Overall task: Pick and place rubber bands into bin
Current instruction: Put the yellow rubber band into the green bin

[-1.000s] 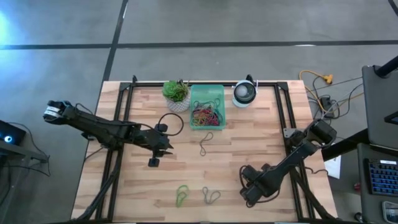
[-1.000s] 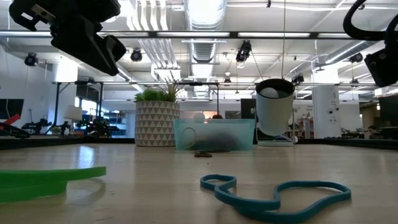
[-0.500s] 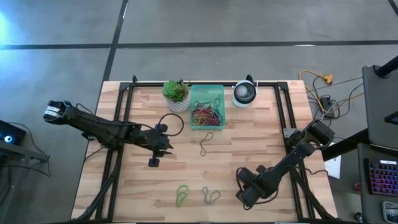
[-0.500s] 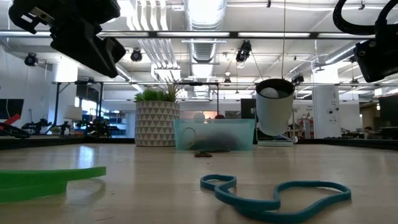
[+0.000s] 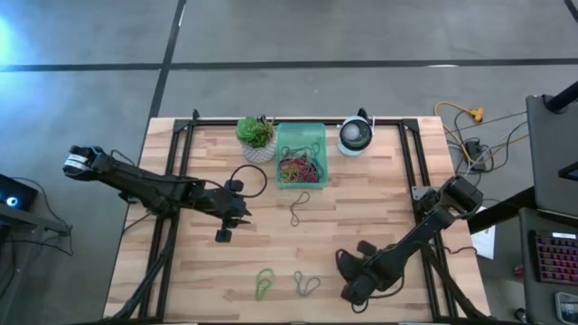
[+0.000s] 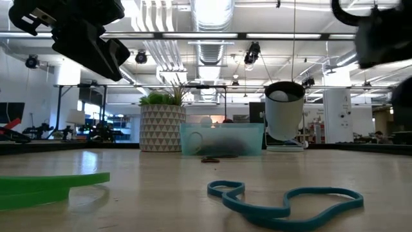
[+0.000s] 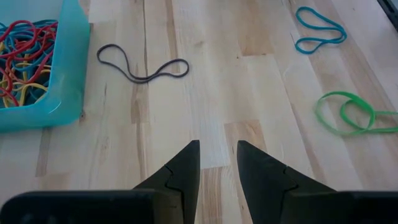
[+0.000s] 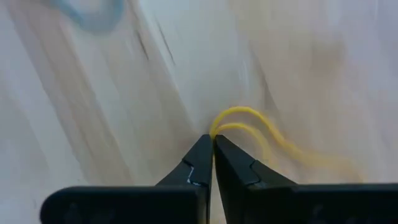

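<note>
The bin (image 5: 301, 155) stands at the table's far middle on its flat bottom, with several coloured rubber bands in it (image 7: 25, 56). Loose bands lie flat on the wood: a dark one (image 5: 298, 208) (image 7: 143, 65), a green one (image 5: 264, 283) (image 6: 45, 187) and a teal one (image 5: 306, 284) (image 6: 283, 200). My right gripper (image 8: 213, 140) is near the front edge, right of the teal band (image 5: 346, 271), shut on a yellow rubber band (image 8: 249, 121). My left gripper (image 7: 217, 158) hovers open left of the dark band (image 5: 242, 214). My right gripper pinches the yellow rubber band by one end of its loop (image 8: 219, 129) between its two fingertips. Two strands curve out from the tips. The rest of the band trails off over the wood; whether it is lifted clear I cannot tell.
A white pot with a green plant (image 5: 256, 134) stands left of the bin and a round white-and-dark device (image 5: 355, 137) right of it. A black cable loop (image 5: 248, 181) lies by the left arm. Black frame rails (image 5: 176, 181) run along the table's sides.
My right gripper has moved toward the table's left and near edges, closer to the teal band. The loose bands on the table have kept their places.
</note>
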